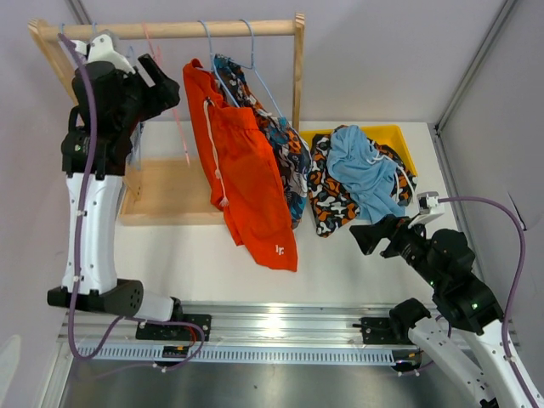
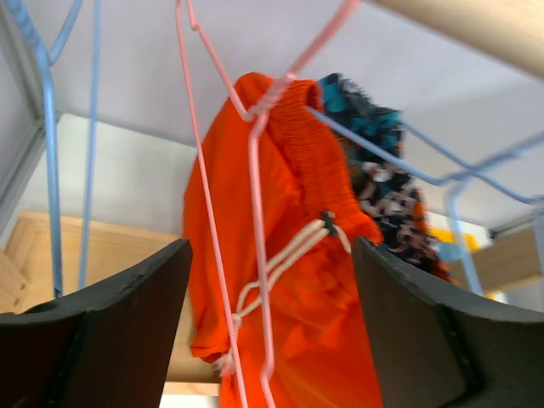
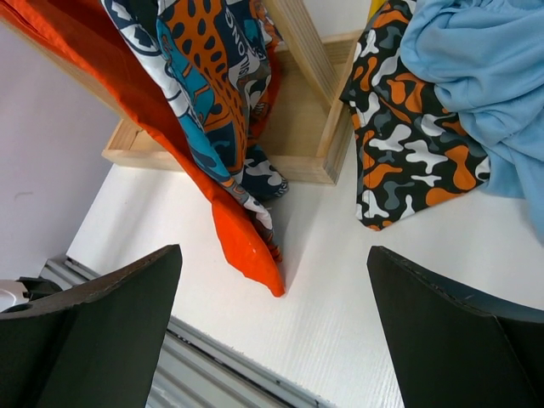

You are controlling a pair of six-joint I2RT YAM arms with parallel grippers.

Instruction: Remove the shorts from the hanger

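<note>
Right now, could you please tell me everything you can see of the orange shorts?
The orange shorts are plain, soft fabric with a ribbed waistband, a white drawstring and a small white logo near the hem. They hang from the rack, bunched at the top, hem on the table. The patterned shorts hang against them.

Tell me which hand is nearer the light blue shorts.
Right. The right hand sits just in front of the light blue shorts; the left hand is far off, up by the wooden rail.
</note>
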